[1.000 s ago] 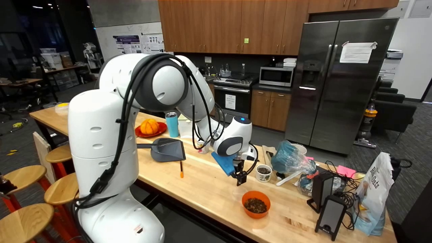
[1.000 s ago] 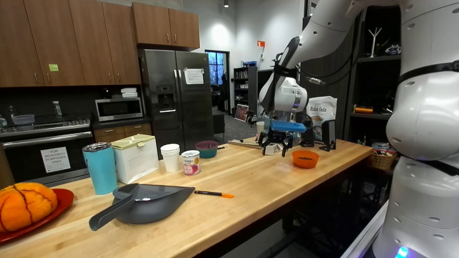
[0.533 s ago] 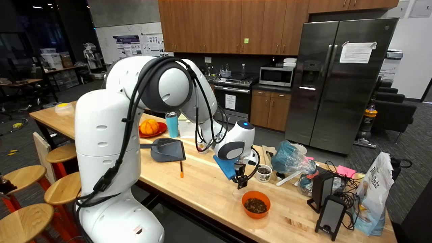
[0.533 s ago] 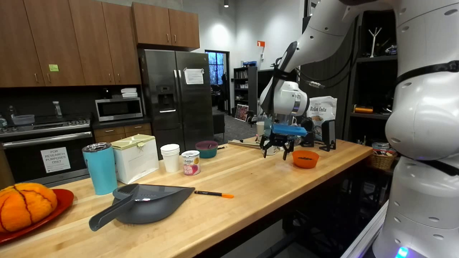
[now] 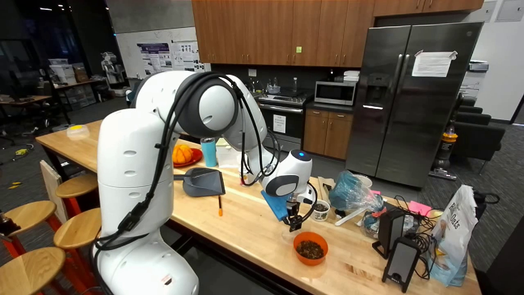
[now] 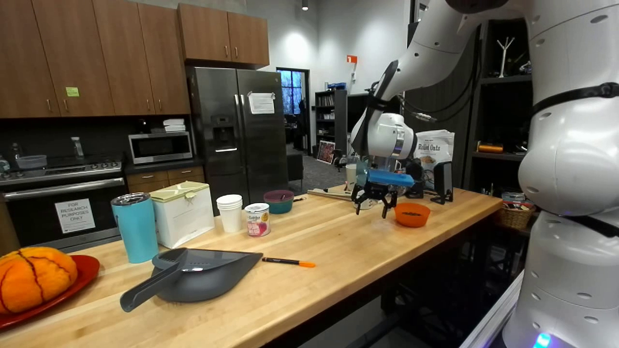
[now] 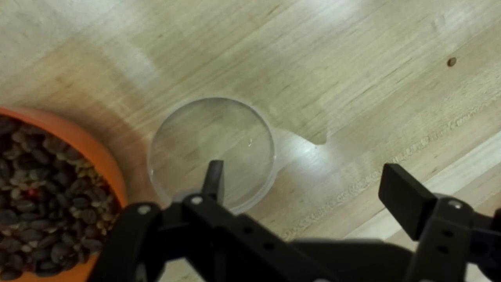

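– Starting closest, how to describe the gripper [image 7: 302, 174]?
– Suspended above the tabletop [image 7: 372, 70], with fingers [image 7: 405, 201] parted wide and clasping only air.
– And underneath?
– Find a clear disc [image 7: 213, 143] lying flat there, partly hidden by one fingertip in the wrist view; whether lid or dish, hard to tell.
– Next to that?
– See an orange bowl [image 7: 105, 160], just beside but apart, holding dark beans [image 7: 45, 219] and paler grains [image 7: 87, 169].
– Farther along?
– In an exterior view, come to a white tub [image 5: 320, 216], then a plastic-wrapped blue bundle [image 5: 352, 192], black speakers [image 5: 403, 260] and an upright bag of oats [image 5: 450, 241]. Opposite way, spot a grey dustpan [image 5: 204, 184] near an orange-and-black pen [image 5: 220, 212].
– Beyond the tabletop?
– Notice a microwave [image 5: 335, 93] and a dark fridge [image 5: 409, 106].
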`<state>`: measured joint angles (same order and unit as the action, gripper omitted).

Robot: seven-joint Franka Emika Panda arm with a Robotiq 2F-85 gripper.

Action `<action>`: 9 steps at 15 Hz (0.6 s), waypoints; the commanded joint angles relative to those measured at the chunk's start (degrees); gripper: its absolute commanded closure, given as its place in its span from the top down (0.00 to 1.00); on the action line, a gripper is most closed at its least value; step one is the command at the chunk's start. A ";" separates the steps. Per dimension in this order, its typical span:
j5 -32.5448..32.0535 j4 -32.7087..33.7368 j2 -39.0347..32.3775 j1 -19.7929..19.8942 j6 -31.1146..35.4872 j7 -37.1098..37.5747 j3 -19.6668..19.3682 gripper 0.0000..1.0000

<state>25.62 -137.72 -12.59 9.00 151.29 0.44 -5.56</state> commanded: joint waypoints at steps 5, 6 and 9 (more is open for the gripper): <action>0.38 0.69 -1.64 2.49 1.24 -2.64 0.14 1.00; 0.21 0.99 -2.16 3.08 1.41 -3.39 -0.03 1.00; 0.59 1.16 -2.95 4.58 1.72 -4.61 -0.07 1.00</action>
<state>25.63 -137.28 -14.27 11.97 152.27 -2.03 -5.75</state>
